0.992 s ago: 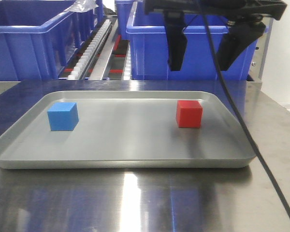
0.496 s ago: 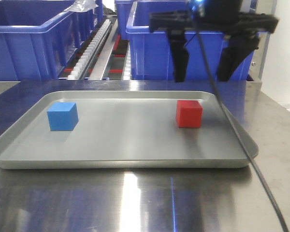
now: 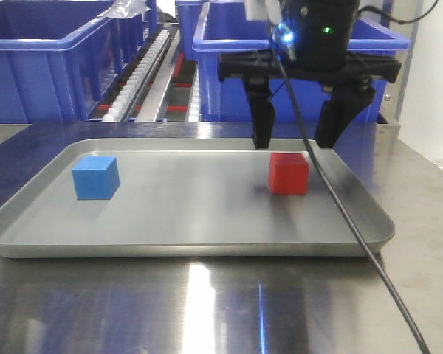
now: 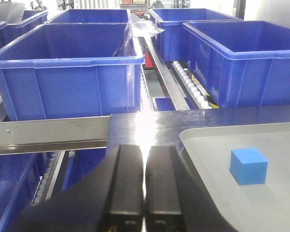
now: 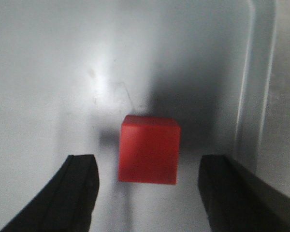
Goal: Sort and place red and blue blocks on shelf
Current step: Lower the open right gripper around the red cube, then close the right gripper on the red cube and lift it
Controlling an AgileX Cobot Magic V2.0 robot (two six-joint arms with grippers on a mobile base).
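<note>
Two black fingers (image 3: 262, 129) of the right tool (image 3: 295, 140) stand spread wide, pointing straight down, with nothing between them. The red block (image 3: 289, 174) sits right under the gap. In the wrist view it lies midway between both fingers, clear of each. From the front the tips hang just above the block's top and do not touch it. A black cable (image 3: 354, 236) trails down from this arm, across the tray's right edge and over the tabletop (image 3: 207, 310).

The red block rests flat on the grey tray (image 3: 192, 247), toward its right edge and nearer the far rim than the near one. The blue block (image 3: 96, 178) rests on the same tray toward the left edge, about as far back, well apart from the red one.

The left tool (image 4: 145, 150) shows only in its own wrist view. Its two fingers are nearly closed on nothing, just left of the tray's left rim, with the blue block off to its right.

The tray lies on the steel tabletop near its far edge. Beyond that edge is the shelf (image 3: 144, 70), its white rollers running back between large blue bins (image 3: 44, 66). Neither block is on it.
</note>
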